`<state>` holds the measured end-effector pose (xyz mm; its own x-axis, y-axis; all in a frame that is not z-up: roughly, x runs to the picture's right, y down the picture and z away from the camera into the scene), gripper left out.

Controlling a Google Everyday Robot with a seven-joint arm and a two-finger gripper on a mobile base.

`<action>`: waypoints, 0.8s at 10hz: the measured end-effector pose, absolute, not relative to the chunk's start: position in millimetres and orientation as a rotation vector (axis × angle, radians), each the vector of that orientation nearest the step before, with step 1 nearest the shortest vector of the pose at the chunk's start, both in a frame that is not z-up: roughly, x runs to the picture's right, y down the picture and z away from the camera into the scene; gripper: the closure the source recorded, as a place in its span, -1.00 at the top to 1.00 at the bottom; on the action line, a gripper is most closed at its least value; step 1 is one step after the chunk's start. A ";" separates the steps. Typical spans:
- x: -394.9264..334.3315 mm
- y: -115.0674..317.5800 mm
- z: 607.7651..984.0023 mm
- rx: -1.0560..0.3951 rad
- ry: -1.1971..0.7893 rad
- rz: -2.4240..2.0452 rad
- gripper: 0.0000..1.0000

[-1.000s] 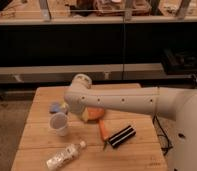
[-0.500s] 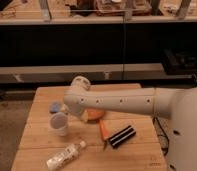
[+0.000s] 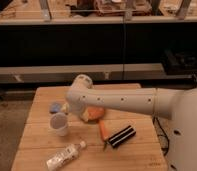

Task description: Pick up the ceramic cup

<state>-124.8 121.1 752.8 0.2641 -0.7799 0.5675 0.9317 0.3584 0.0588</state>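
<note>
The ceramic cup (image 3: 59,124), small, pale and handleless, stands upright on the left part of the wooden table (image 3: 137,155). My white arm reaches in from the right and bends down over the table. Its end, with the gripper (image 3: 68,108), sits just above and to the right of the cup's rim, mostly hidden by the arm itself. The cup appears to rest on the table.
A clear plastic bottle (image 3: 66,155) lies at the front left. An orange pan (image 3: 96,114), a carrot (image 3: 104,131) and a black striped object (image 3: 121,136) lie right of the cup. A small blue item (image 3: 55,106) sits behind it. A dark shelf unit stands behind the table.
The arm's end has barely moved. The cup and other objects have not moved.
</note>
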 end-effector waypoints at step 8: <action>-109.9 138.0 701.4 -0.359 -0.727 -1.344 0.60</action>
<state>-109.9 138.0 701.4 0.0539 -0.7506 0.6586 0.9620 0.2158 0.1672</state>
